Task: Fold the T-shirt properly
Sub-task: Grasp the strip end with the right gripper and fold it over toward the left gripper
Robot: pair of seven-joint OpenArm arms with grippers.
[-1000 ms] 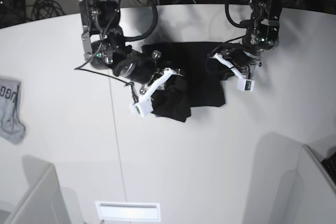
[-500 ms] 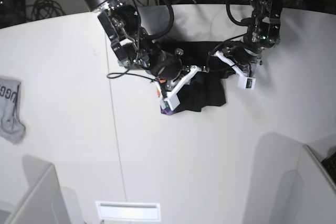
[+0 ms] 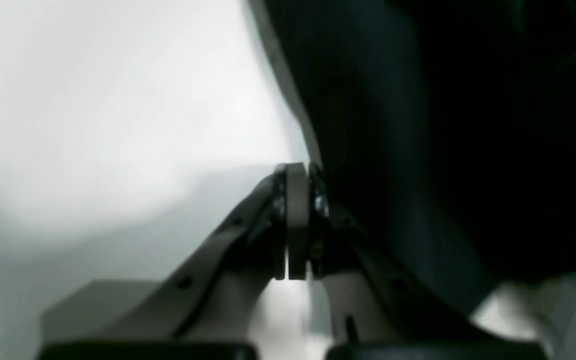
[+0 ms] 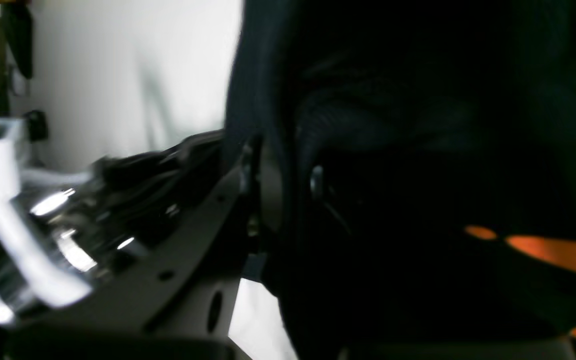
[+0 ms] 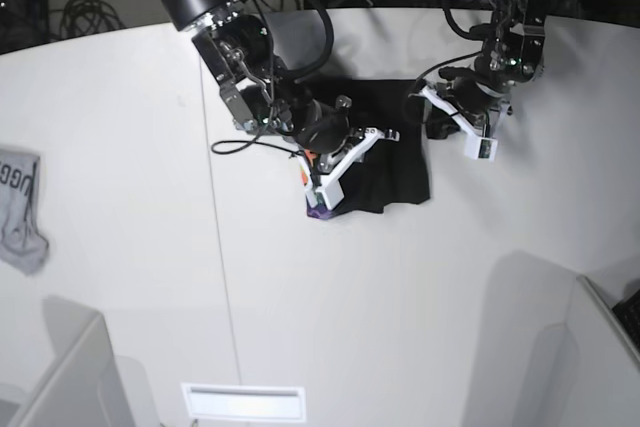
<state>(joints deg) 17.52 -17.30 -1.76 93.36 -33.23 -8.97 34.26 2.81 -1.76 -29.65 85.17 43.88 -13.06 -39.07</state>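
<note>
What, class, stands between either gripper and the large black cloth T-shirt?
Nothing visible does. The right gripper is shut on a fold of the large black cloth T-shirt. The left gripper is shut at the shirt's edge; whether it pinches cloth is unclear.

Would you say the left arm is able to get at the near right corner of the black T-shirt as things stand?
Probably yes. The left gripper hangs at the T-shirt's far right edge, and the bare table beside that corner leaves the way free. The right gripper works the other side. Its jaws look shut, so they would have to open first.
</note>
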